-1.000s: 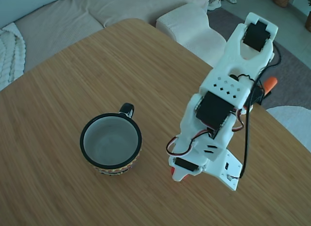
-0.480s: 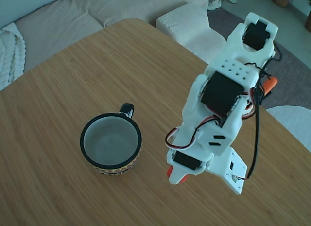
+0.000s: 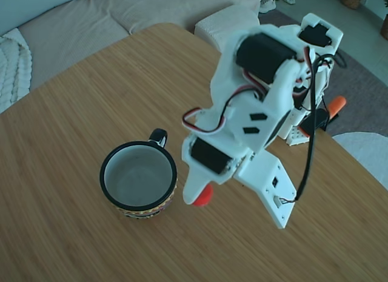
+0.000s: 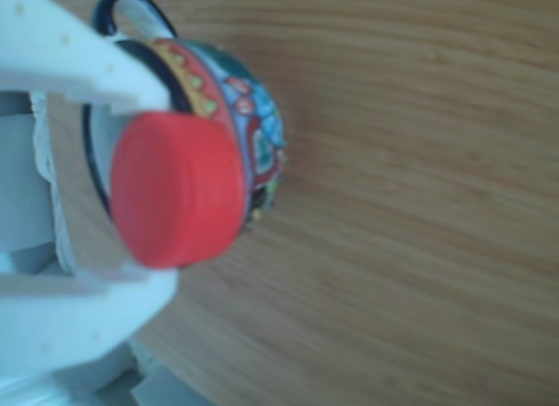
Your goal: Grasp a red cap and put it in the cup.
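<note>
Here the gripper is clamped on the red cap, pinched between its two white fingers above the wooden table. The cup stands just beside the fingertips, at their left in the fixed view.

High fixed view; close pincer-mounted view; shared cup.

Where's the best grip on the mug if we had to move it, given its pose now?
Probably the black handle of the cup, approached from the far side in the fixed view: it stands upright with the handle pointing away. The gripper, shut on the red cap, is occupied.
</note>
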`<state>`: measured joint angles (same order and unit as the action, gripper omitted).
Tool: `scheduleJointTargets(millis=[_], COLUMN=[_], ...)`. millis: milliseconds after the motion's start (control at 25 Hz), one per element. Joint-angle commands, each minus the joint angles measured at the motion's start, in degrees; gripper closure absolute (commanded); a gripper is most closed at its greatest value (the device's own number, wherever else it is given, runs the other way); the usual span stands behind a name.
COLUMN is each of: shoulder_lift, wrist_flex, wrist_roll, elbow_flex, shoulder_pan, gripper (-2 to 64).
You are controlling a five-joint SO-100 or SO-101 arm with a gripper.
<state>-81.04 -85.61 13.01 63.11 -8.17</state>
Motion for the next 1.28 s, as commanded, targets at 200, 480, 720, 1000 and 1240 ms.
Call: scheduleJointTargets(millis=[200,480,720,1000,1240], shoulder_lift=[-2.0,-2.0,-1.9,-1.1,1.7], wrist_flex=[-1.2,-1.3,-0.6,1.4,4.4], wrist_roll=[0.2,0.0,0.0,0.4,0.4], elbow_flex=[-4.2,-4.2,-4.2,-4.1,-3.6], shoulder_pan=[3.3,8.6,14.1,15.6,15.4], gripper=[46.9,46.9,46.4,46.4,46.3])
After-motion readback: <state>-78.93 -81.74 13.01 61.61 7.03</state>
